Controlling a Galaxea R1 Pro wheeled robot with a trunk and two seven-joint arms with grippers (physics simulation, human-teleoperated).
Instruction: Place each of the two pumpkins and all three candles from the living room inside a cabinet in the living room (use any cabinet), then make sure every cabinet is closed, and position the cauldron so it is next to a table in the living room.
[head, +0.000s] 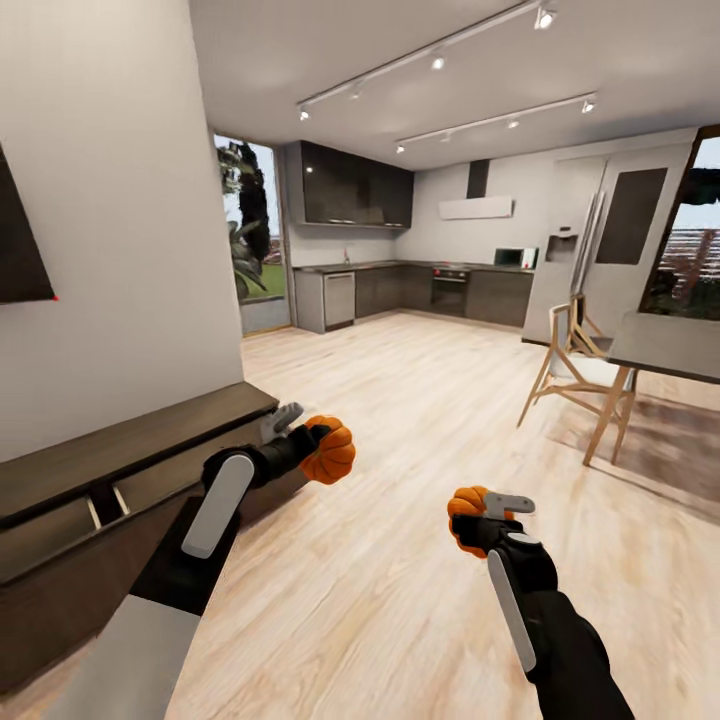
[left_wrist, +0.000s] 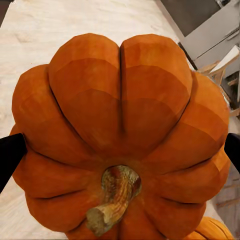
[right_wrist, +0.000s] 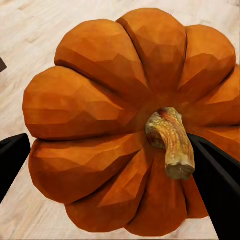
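Two pumpkins, both off the floor. First pumpkin (head: 331, 451) sat clenched in the left hand (head: 318, 446), black fingers (left_wrist: 10, 155) pressed on opposite flanks, stem (left_wrist: 114, 199) pointing back toward the wrist. Second pumpkin (head: 468, 507) was likewise gripped by the right hand (head: 478, 520), its curled stem (right_wrist: 171, 142) lying beside one finger (right_wrist: 220, 185). The hands were held well apart over the pale wooden floor (head: 420, 400). Just beside the left hand, on its outer side, ran the long dark cabinet (head: 120, 470), drawers pulled open. Beyond the right hand stood a wooden chair (head: 575, 365) at a grey surface (head: 665, 345); kitchen units (head: 420, 290) lined the far wall.
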